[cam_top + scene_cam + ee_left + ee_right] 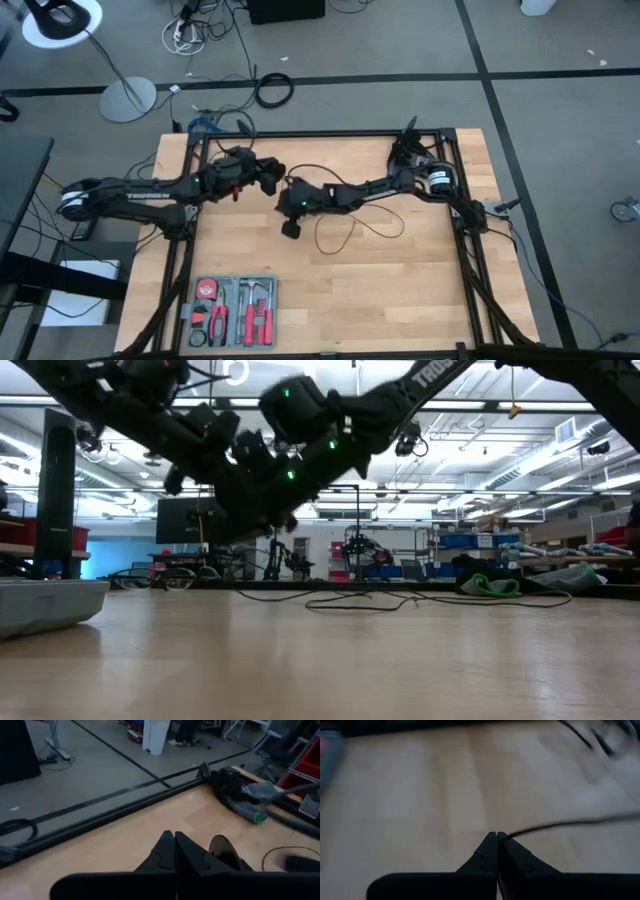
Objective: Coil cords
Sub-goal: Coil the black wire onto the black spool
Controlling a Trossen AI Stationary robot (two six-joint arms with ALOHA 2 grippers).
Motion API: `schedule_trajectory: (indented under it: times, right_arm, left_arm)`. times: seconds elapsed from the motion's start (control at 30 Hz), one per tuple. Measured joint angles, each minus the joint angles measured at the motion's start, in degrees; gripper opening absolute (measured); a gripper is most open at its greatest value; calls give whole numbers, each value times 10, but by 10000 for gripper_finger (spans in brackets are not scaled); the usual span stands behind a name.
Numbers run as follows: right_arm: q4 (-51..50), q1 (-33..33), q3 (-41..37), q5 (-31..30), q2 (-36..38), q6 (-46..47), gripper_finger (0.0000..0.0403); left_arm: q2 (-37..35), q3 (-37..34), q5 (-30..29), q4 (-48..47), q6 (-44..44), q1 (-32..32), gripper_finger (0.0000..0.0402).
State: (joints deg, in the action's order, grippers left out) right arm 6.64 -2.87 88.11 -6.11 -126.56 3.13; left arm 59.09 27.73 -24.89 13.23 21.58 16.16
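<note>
The thin black cord (352, 226) lies in loose loops on the wooden table, right of centre; the low view shows it flat on the tabletop (380, 600). My right gripper (496, 836) reaches in from the right to mid-table and is shut on the cord. My left gripper (174, 836), coming from the left, hovers at mid-table, shut with nothing between its fingers. A round dark part of my right gripper sits right beside the left one's fingers. I cannot tell if they touch. My right gripper pinches one strand of the cord (512, 833) between its two fingertips. The fingers slant down toward the table from its right side. From the tips the strand runs off sideways (580, 822) above the wood.
A tool tray (235, 310) with red-handled tools lies at the near left. Black frame rails (330, 137) border the table. A dark bundle with a green piece (245, 800) sits at the far right corner. The wood between the cord and the near edge is bare.
</note>
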Motion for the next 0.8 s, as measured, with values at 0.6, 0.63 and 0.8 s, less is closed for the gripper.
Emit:
schedule_trajectory:
  times: [0.6,0.63,0.8]
  right_arm:
    - [-139,0,18,1,14,-8,42]
    - [-139,-2,18,1,15,0,52]
    - [-158,-10,19,1,16,25,100]
  left_arm:
    - [100,0,7,28,11,7,0]
    - [100,0,7,23,10,7,0]
    - [100,0,-20,-33,11,8,0]
